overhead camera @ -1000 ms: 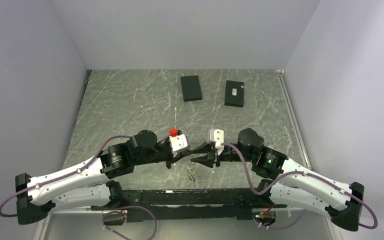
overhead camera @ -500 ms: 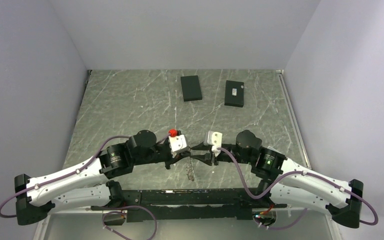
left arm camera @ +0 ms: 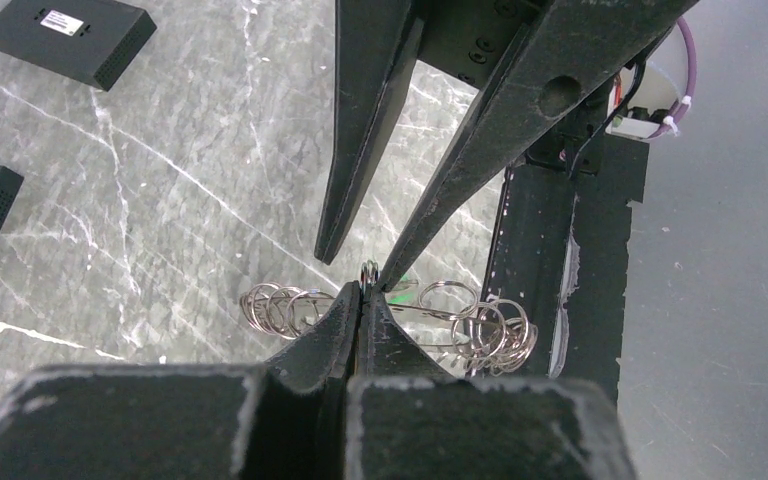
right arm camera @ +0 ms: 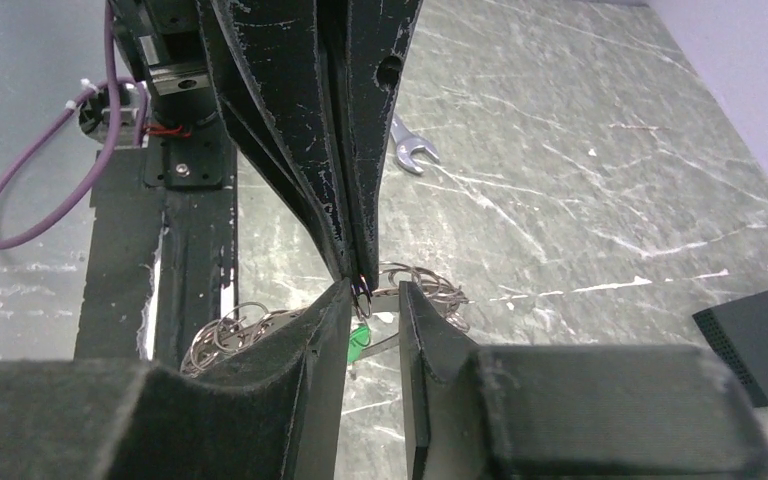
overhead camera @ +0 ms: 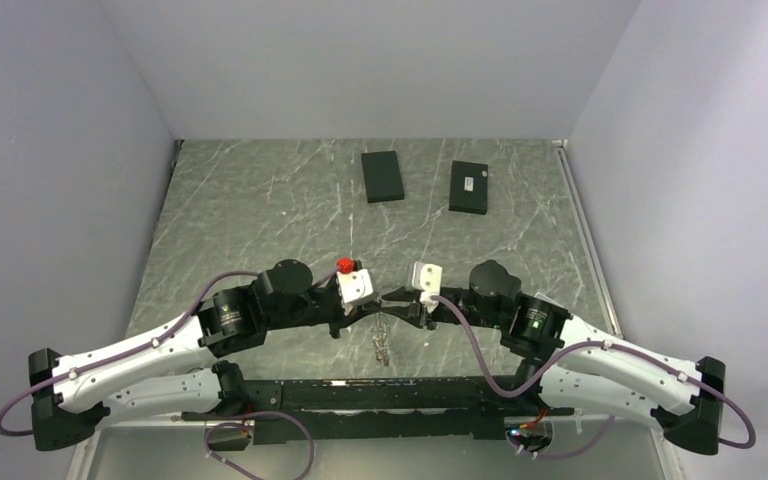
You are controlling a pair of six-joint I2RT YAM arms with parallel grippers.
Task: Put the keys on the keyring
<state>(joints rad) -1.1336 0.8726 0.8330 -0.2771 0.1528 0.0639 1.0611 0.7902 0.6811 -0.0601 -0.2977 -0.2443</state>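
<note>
High above the grey marbled table [overhead camera: 260,200], at the top view's lower centre, the black left gripper [left arm camera: 360,297] is clenched on the keyring [left arm camera: 368,269], a small silver wire loop, with the black right gripper [right arm camera: 375,290] parted astride it, above a silvery bunch of thin linked split rings [left arm camera: 480,325].

top external high over near edge, looking down at table [overhead camera: 260,200], wrist cams close-in, facing each other, sharing split rings [left arm camera: 280,308]
</note>
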